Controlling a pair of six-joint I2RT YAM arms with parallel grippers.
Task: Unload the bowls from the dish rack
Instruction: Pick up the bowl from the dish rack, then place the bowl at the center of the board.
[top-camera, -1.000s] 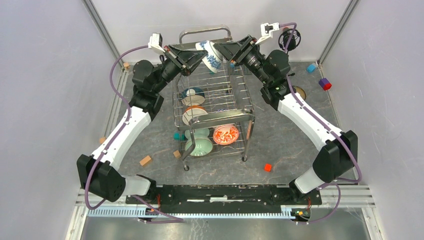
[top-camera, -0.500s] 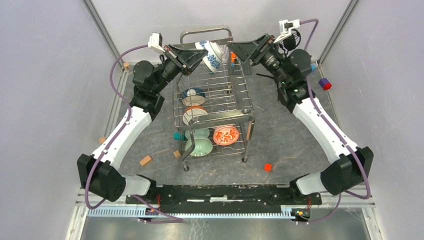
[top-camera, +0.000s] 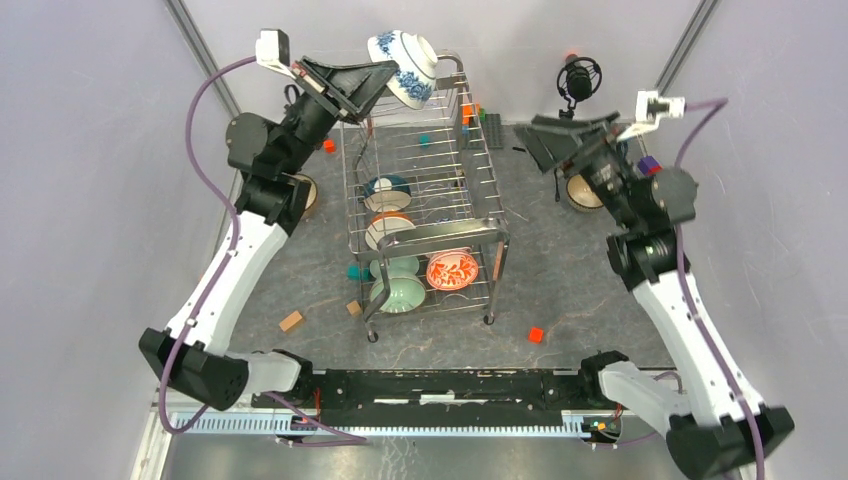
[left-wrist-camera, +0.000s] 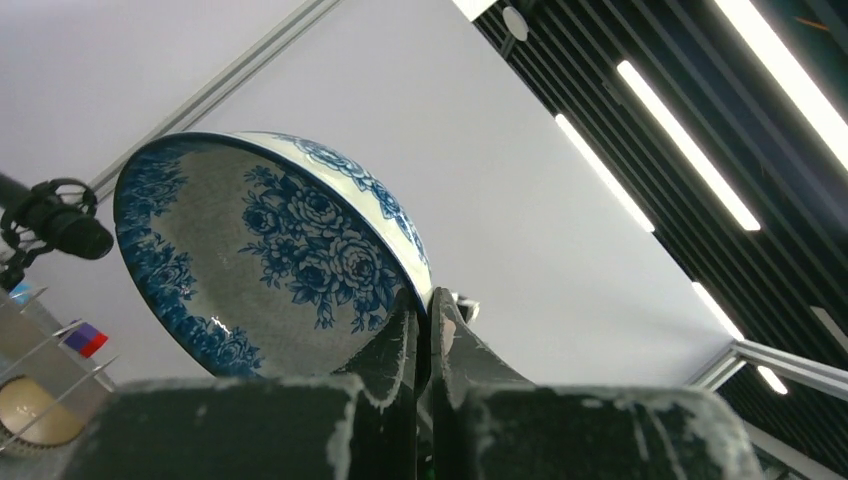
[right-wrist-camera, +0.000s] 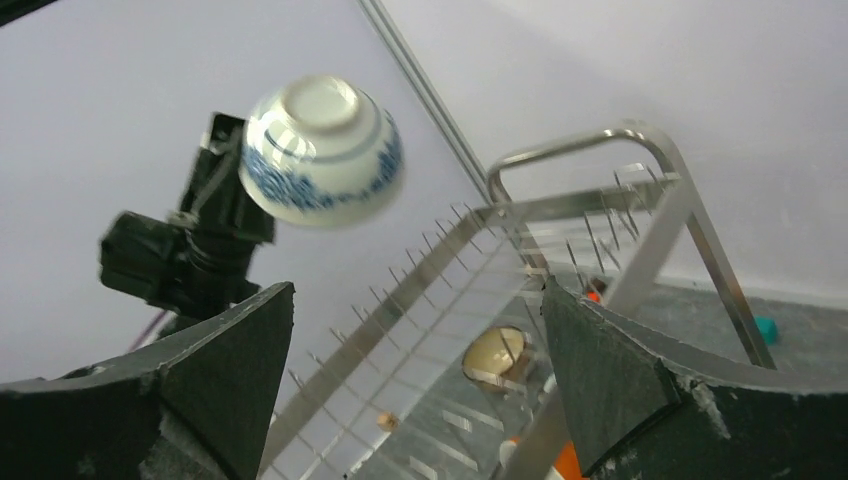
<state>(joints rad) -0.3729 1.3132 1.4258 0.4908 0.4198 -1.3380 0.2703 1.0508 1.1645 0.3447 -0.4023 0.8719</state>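
My left gripper (left-wrist-camera: 425, 322) pinches the rim of a blue-and-white patterned ceramic bowl (top-camera: 403, 68), high above the shiny steel wire dish rack (top-camera: 460, 234). The rack holds a pale green bowl (top-camera: 400, 292) and a red-and-white floral bowl (top-camera: 452, 269). My right gripper (right-wrist-camera: 417, 290) is spread wide and holds nothing.

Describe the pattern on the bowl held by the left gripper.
The bowl has blue flowers on white, clearest in left wrist view.

Robot lab test cell, not home kitchen. Plain pale wall panels (top-camera: 90, 150) enclosing workspace, aluminium posts (top-camera: 205, 60) running up corners. Two arms (top-camera: 245, 252) sitting bolted on black rail (top-camera: 450, 385) at near edge of dark stone-look surface (top-camera: 580, 280). Microphone (top-camera: 578, 78) standing at back. Small coloured blocks (top-camera: 536, 335) lying scattered around steel dish rack (top-camera: 455, 232). Strip lights (left-wrist-camera: 690, 140) glowing between black ceiling slats overhead
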